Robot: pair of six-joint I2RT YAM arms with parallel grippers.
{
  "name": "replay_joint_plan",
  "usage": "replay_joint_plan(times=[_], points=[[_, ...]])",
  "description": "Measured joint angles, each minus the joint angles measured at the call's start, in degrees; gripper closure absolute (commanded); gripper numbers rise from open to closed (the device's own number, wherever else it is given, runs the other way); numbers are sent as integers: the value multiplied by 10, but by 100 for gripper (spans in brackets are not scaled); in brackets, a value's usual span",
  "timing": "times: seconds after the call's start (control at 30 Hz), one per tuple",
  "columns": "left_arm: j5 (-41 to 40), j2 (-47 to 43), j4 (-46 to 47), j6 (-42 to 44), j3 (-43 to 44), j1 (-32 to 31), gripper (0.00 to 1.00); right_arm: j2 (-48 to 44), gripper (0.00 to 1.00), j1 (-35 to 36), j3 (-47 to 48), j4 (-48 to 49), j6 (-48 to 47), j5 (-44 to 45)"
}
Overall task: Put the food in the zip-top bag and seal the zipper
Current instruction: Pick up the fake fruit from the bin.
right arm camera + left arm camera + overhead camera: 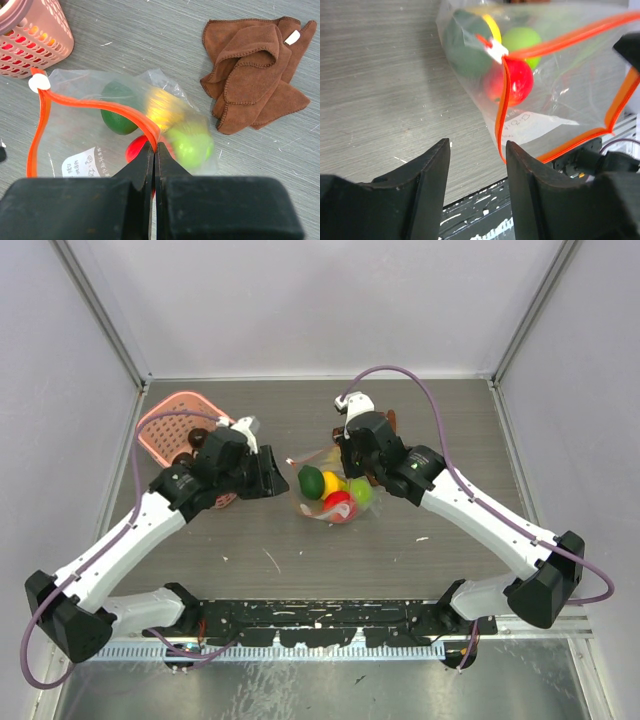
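The clear zip-top bag (335,497) lies mid-table holding a dark green fruit (311,481), a yellow piece (331,483), a red ball (339,507) and a light green ball (361,493). Its orange-red zipper (100,104) gapes in a loop, with the white tab (39,82) at the far end. My right gripper (155,145) is shut on the zipper strip and holds the mouth up. My left gripper (477,150) is open and empty just left of the bag (560,100), its right fingertip close to the strip's edge (500,120).
A pink perforated basket (165,430) stands at the back left, behind my left arm. A crumpled brown cloth (255,65) lies beyond the bag at the back right. The black base rail (320,620) runs along the near edge.
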Motion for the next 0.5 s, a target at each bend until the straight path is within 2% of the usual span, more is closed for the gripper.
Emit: replay_joint_plan(times=[0.2,0.5], points=[[-21,-3,-48,47,72,47,30,0,100,0,-4,2,0,-4],[-55,9,-125,137,158,149,15,0,100,0,-10,9,0,-9]])
